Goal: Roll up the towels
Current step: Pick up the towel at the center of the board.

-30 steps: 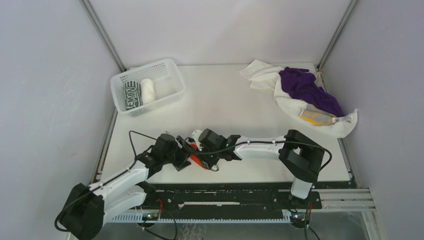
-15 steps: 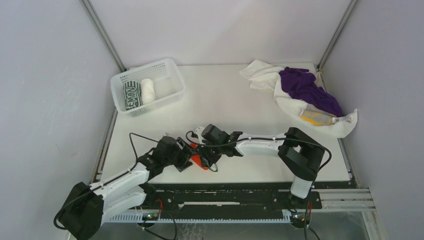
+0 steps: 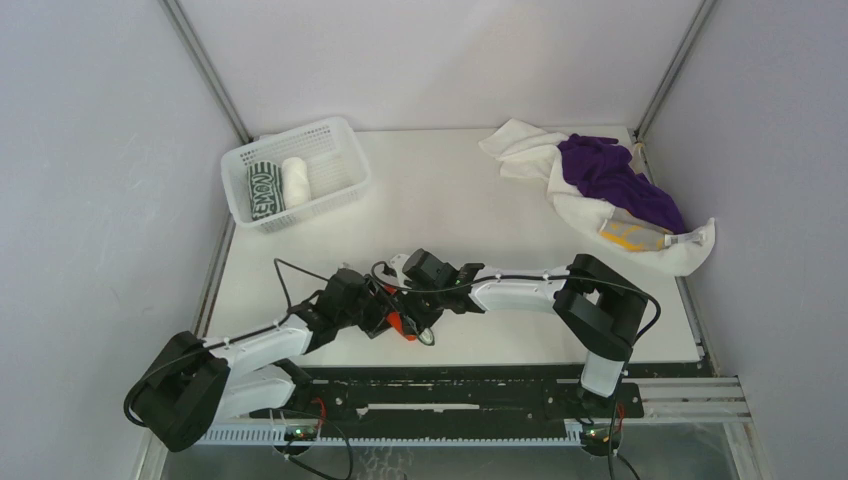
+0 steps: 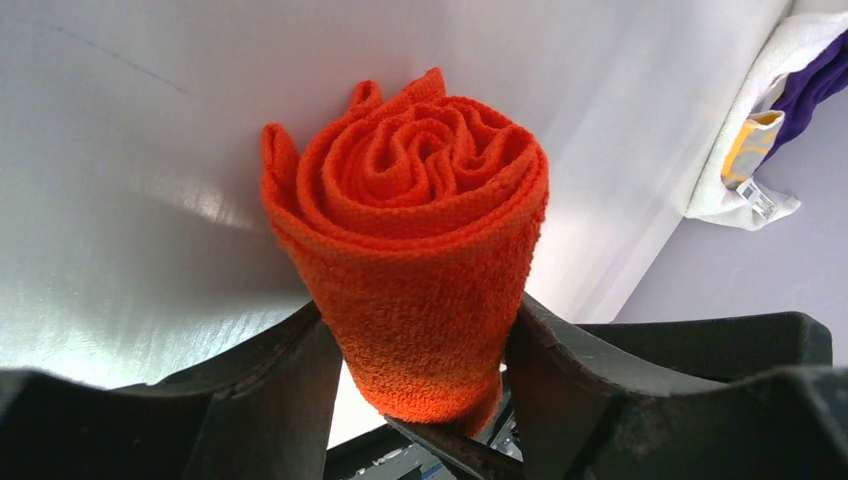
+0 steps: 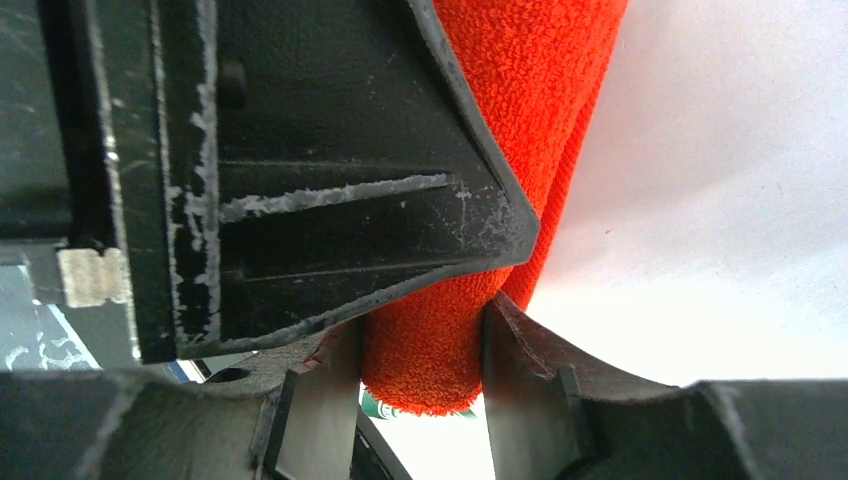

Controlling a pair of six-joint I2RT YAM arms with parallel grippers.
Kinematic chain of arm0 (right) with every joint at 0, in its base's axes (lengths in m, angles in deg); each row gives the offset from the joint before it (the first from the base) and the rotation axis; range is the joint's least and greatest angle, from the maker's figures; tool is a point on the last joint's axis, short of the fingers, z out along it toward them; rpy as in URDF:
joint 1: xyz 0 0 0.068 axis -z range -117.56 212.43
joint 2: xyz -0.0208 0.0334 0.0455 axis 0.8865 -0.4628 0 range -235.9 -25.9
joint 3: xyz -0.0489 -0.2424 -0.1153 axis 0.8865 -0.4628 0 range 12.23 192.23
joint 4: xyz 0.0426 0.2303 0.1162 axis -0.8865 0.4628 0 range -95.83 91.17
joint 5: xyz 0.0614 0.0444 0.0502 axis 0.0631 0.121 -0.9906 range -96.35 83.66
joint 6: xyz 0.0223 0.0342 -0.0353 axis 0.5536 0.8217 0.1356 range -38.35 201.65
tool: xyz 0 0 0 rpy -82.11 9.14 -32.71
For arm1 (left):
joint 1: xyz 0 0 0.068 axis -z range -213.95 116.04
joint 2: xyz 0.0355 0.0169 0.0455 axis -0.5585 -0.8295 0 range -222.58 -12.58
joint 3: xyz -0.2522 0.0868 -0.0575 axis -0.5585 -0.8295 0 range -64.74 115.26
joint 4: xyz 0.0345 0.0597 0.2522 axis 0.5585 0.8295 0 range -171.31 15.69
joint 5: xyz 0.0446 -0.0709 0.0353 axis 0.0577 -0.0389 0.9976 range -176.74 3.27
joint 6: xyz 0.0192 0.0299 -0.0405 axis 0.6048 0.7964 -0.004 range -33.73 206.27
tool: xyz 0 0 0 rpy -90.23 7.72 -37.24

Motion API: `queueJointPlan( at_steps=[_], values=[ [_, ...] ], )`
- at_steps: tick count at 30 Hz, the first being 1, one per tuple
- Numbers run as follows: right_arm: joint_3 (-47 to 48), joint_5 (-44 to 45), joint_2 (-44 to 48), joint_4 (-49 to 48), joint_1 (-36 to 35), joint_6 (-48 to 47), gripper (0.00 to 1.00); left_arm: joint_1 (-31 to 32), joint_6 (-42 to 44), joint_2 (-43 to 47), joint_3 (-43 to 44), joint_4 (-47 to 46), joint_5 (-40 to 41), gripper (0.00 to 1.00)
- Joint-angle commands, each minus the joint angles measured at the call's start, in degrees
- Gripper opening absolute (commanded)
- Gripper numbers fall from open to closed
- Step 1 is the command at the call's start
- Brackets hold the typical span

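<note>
- White table [image 3: 480, 200], grey-walled enclosure: work surface, arm bases at the near edge.
- Orange-red towel [image 4: 420, 290]: rolled tight, lying near the centre by the near edge, between both grippers.
- Left gripper [image 4: 420, 345]: fingers pressed against both sides of the roll, clasping it. A second ago it sat further left; the arm has since swung in to the right.
- Right gripper [image 5: 420, 370]: clamped on one end of the same roll, grip unchanged.
- Mesh basket [image 3: 340, 150], far left: green-and-white towel [image 3: 264, 190] and white roll [image 3: 295, 180], both rolled, side by side; unmoved.
- Far right heap: purple towel [image 3: 610, 180] over white towel [image 3: 520, 145], yellow-and-grey towel [image 3: 630, 235] at its near edge; unmoved.
</note>
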Motion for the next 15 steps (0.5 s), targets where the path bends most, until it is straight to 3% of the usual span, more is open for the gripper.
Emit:
queueJointPlan(
  at_steps=[1,9,15],
  values=[
    [0.6,0.0,-1.3,-0.6,-0.2,1.4,0.43,1.5,0.8,-3.1,1.8,1.4,1.1,0.61],
    [0.6,1.4,0.8,-0.6,0.5,1.9,0.48,1.5,4.2,-4.5,3.3,3.9,3.0,0.42],
    [0.2,5.0,8.3,1.8,1.1,-0.1,0.6,-2.5,17.1,-6.0,12.0,13.6,4.8,0.41]
  ],
)
